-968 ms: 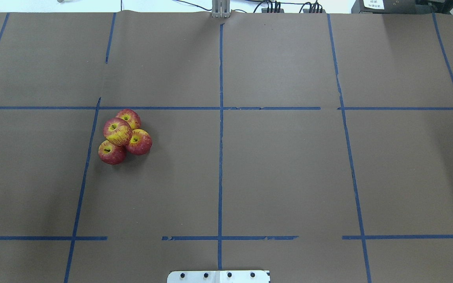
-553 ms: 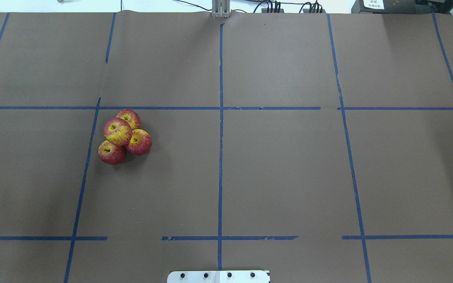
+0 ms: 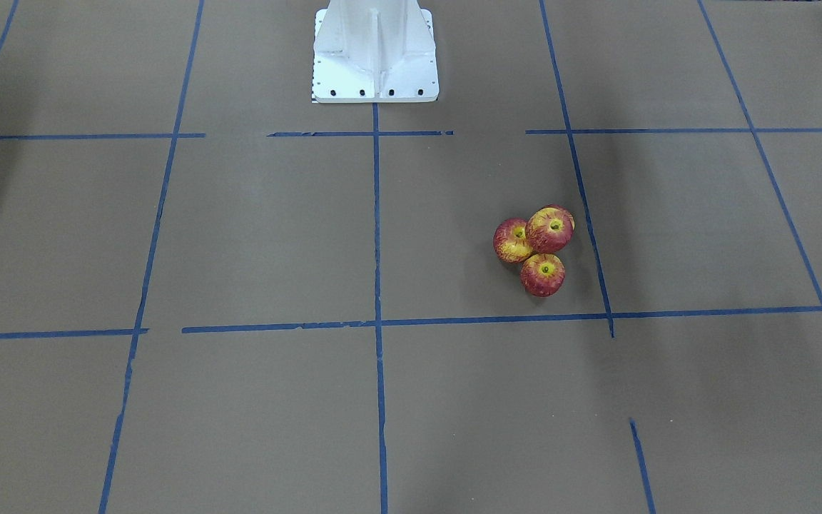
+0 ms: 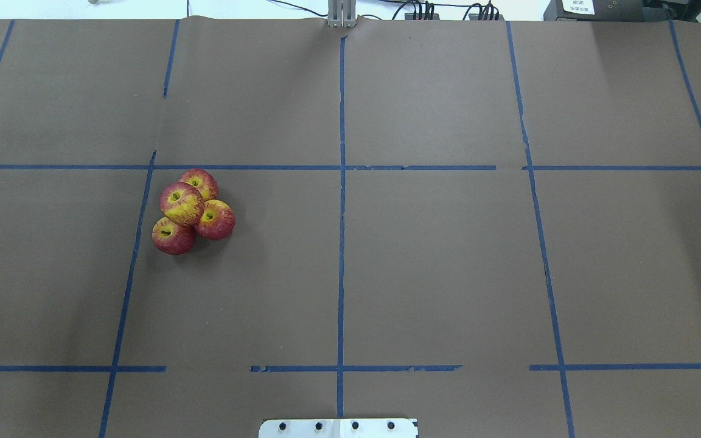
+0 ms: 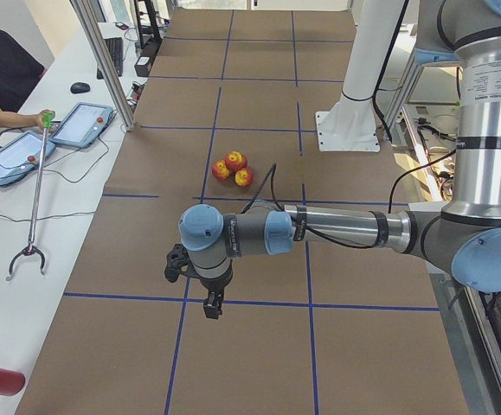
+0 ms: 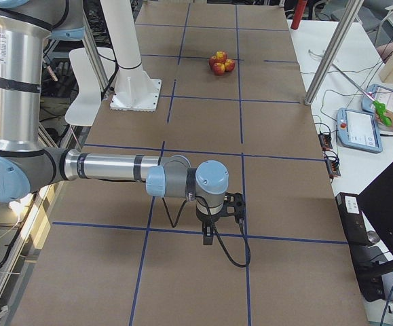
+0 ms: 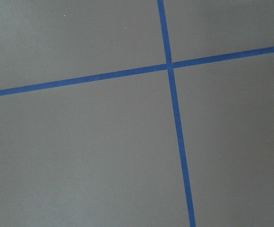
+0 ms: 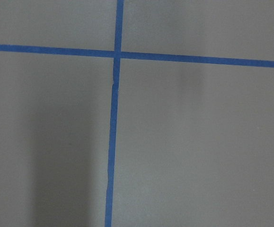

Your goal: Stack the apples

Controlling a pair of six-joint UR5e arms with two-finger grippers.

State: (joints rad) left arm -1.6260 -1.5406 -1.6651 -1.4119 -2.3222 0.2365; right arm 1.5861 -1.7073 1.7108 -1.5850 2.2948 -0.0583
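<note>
Apples [image 4: 187, 207] piled, one atop three others

The table [image 4: 448, 274] is covered edge to edge with brown paper. Blue tape [image 4: 341, 243] marks it into a grid of large rectangles, and several of the lines have gaps or ragged breaks. In the overhead view the apples [image 4: 192, 210] sit left of centre, just below the upper horizontal line and just right of a slanting vertical one. Three of them rest on the paper, touching one another in a tight triangle with their stem hollows facing up. The fourth apple [image 4: 181, 203] sits on top of those three, not on the paper. At the bottom centre of that view lies a white base plate [image 4: 338, 427] with a row of dark bolts, where the middle line ends.
</note>
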